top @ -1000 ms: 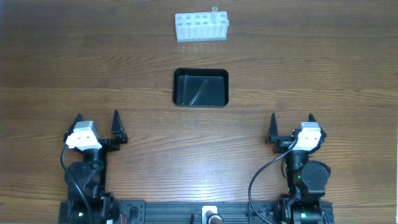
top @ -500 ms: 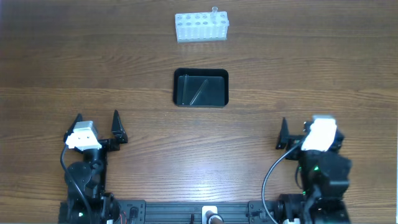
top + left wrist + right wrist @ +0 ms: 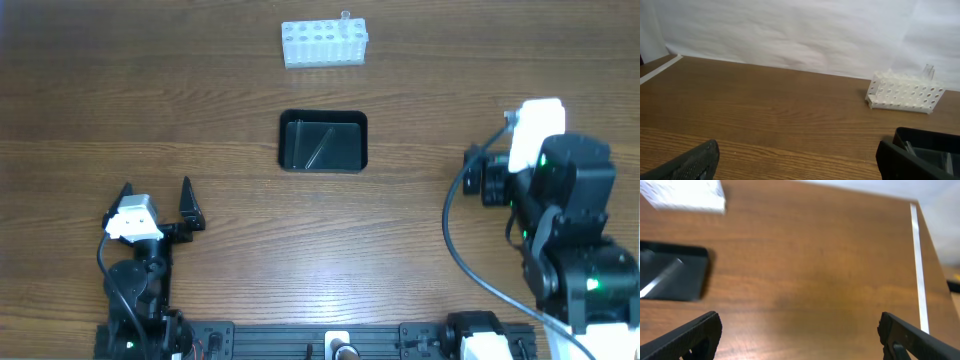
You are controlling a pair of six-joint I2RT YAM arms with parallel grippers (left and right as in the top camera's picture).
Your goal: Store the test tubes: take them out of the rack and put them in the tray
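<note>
Left arm (image 3: pixel 140 268) sits folded low at its base, left gripper (image 3: pixel 157 193) spread wide and pointing forward, while the right arm (image 3: pixel 565 200) stands lifted high on its side, right gripper (image 3: pixel 799 320) gaping wide too.

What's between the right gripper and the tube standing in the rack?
Nothing visible. Bare table lies between the right gripper and the test tube in the rack; the tray sits off that line.
</note>
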